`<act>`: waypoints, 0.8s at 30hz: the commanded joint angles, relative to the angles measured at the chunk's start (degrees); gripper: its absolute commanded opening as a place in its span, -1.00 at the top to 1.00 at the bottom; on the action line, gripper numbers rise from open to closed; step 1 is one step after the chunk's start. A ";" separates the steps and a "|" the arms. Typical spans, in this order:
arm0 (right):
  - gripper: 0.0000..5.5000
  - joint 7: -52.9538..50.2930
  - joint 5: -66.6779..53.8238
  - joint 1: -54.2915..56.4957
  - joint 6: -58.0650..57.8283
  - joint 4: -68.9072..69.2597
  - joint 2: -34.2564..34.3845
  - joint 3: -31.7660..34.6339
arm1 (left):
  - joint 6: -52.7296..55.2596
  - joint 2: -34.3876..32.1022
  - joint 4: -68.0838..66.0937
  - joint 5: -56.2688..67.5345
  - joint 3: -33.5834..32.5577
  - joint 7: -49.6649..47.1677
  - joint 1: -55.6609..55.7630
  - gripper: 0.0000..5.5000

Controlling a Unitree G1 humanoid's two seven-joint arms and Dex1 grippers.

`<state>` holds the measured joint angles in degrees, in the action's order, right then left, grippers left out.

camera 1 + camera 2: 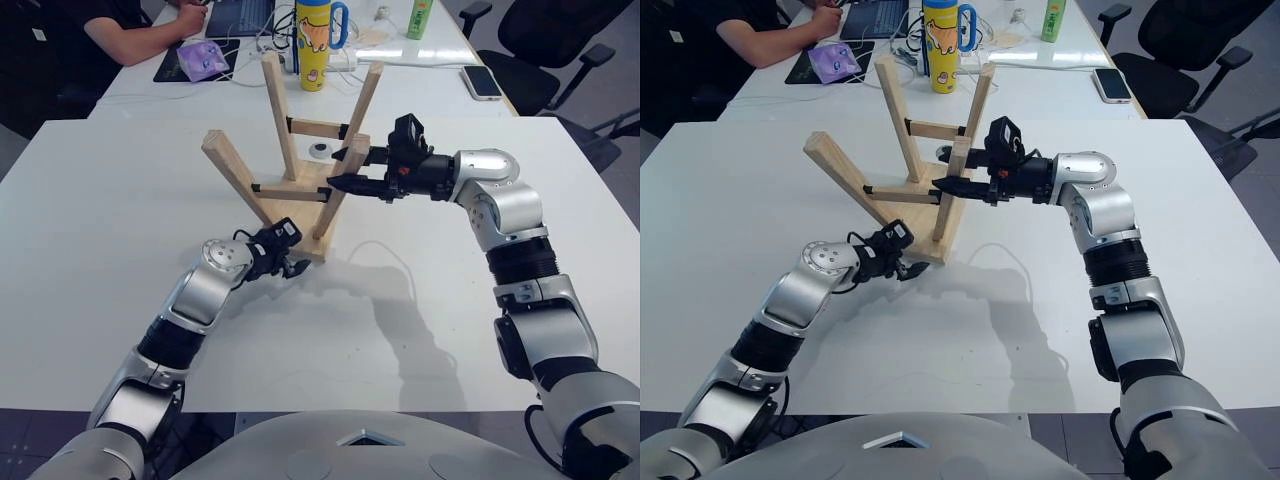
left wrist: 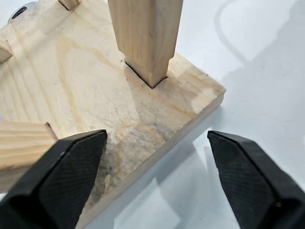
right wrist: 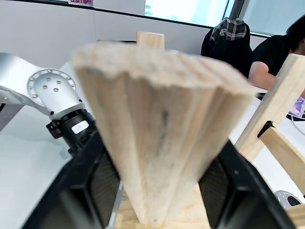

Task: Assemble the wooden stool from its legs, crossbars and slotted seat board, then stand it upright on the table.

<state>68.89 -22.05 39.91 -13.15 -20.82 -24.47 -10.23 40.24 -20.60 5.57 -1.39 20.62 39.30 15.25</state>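
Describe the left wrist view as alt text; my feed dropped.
The left hand is open, its two black fingers spread over a corner of the wooden seat board. Just beyond them a leg sits in its slot, with the white table beside.

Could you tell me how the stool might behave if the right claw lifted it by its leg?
Probably stiff: the stool looks mostly wooden. Gripped by one leg, off-centre, in the right claw, it would likely twist or swing. That leg seems merely slotted into the seat board, so it might loosen.
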 commanded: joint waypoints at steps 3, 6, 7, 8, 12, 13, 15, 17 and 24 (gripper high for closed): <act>0.25 -2.39 7.70 -2.86 -3.93 -2.33 -1.08 -6.56 | -4.66 0.49 11.76 9.65 -2.47 5.73 -5.67 -0.07; 0.25 -2.53 7.32 -3.00 -4.37 -1.58 -1.71 -7.00 | -3.82 -2.32 22.87 13.80 -6.94 6.39 -8.10 0.14; 0.25 -2.67 7.16 -3.32 -4.52 -1.27 -2.00 -6.96 | -2.93 -2.77 26.20 15.80 -9.52 5.92 -8.32 0.18; 0.25 -2.79 7.13 -3.62 -4.57 -1.13 -2.29 -7.02 | -2.33 -3.24 28.76 17.12 -12.03 5.16 -8.21 0.26; 0.25 -3.27 6.96 -4.68 -4.91 -0.32 -3.08 -7.13 | -3.22 -4.47 31.01 17.49 -18.14 0.87 -4.54 0.47; 0.25 -3.37 6.89 -4.77 -5.06 -0.18 -3.14 -7.14 | -4.49 -4.47 30.76 16.20 -18.53 -0.83 -2.94 0.51; 0.25 -3.41 6.93 -4.78 -5.28 -0.11 -3.22 -7.33 | -7.77 -5.55 28.96 10.34 -17.66 -5.38 0.50 0.61; 0.25 -3.40 6.92 -4.73 -5.41 -0.19 -3.17 -7.45 | -10.72 -6.86 26.07 3.12 -14.97 -9.68 3.26 0.72; 0.25 -2.91 7.31 -3.51 -5.16 -1.37 -2.11 -8.89 | -16.14 -6.85 14.49 -19.67 0.82 -18.45 8.31 1.00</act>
<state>66.16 -21.77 41.32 -15.19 -18.43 -26.08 -13.53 25.60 -27.02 22.59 -15.05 18.04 23.05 21.96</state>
